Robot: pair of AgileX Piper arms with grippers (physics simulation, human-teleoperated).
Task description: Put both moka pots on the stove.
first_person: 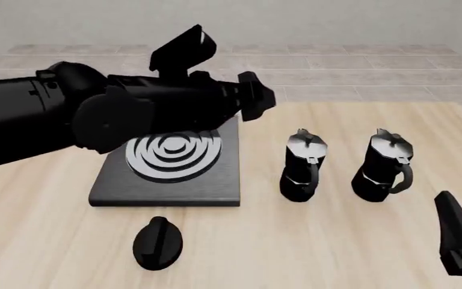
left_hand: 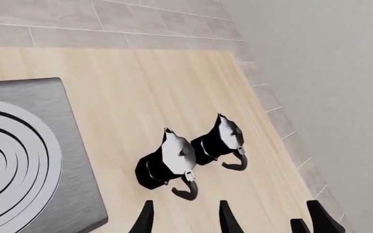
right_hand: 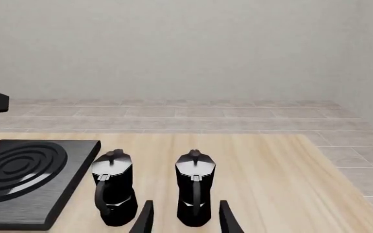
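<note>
Beside the stove point(first_person: 215, 180) stand both moka pots point(first_person: 302, 165), each hand point(left_hand: 185, 218) spread.

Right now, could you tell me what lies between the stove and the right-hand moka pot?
The other moka pot stands between the stove and the right-hand moka pot, clearest in the front view.

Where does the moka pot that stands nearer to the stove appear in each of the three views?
Front view: the nearer moka pot stands upright on the table, just right of the stove.
Left wrist view: it is the pot closer to the stove.
Right wrist view: it stands beside the stove.
Shared landmark: the stove's ringed burner.
</note>
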